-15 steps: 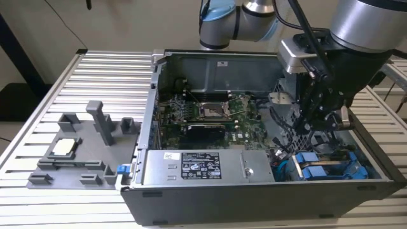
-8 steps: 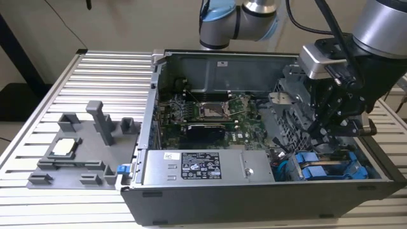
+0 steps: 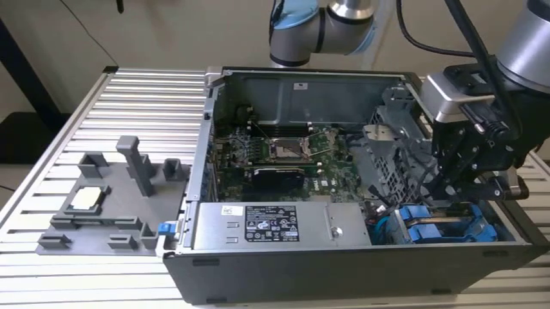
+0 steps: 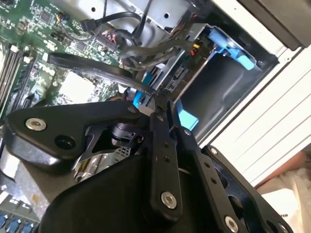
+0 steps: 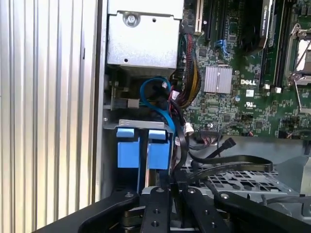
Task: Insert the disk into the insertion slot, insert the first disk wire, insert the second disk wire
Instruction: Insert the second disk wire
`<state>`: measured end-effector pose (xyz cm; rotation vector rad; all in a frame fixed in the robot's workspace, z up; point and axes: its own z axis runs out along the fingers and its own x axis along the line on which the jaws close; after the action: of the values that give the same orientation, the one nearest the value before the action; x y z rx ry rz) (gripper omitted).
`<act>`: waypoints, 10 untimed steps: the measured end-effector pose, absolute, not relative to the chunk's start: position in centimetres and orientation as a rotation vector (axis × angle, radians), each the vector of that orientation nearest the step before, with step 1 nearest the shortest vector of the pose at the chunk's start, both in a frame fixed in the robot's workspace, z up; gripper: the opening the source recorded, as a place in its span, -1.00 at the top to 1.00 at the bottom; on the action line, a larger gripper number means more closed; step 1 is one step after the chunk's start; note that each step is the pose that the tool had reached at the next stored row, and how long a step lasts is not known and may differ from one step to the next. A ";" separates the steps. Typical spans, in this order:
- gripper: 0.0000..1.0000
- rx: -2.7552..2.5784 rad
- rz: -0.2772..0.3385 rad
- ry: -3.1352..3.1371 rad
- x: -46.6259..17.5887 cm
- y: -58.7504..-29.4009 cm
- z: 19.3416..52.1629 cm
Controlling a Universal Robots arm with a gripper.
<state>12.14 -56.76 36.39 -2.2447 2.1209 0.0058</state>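
Ribbed aluminium table (image 3: 138, 96), grey fixture tray (image 3: 103, 212) at exterior view's left; open computer case (image 3: 344, 193) centre, motherboard (image 3: 284, 161) inside; disk (image 3: 447, 225) in corner bay, gripper (image 3: 455, 193) above, fingers together on black wire (image 5: 177, 141).

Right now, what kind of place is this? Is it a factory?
It looks more like a robotics lab bench for computer assembly. An opened desktop computer case lies on a ribbed aluminium table, a robot arm reaches into it, and a grey parts fixture sits alongside.
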 end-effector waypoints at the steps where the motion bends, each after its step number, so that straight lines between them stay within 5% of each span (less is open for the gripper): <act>1: 0.68 -2.244 0.007 2.121 12.3 -56.9 36.3; 10: 0.68 -2.228 0.034 2.109 12.7 -57.8 36.0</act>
<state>12.68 -57.82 36.03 -2.2284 2.1091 0.0343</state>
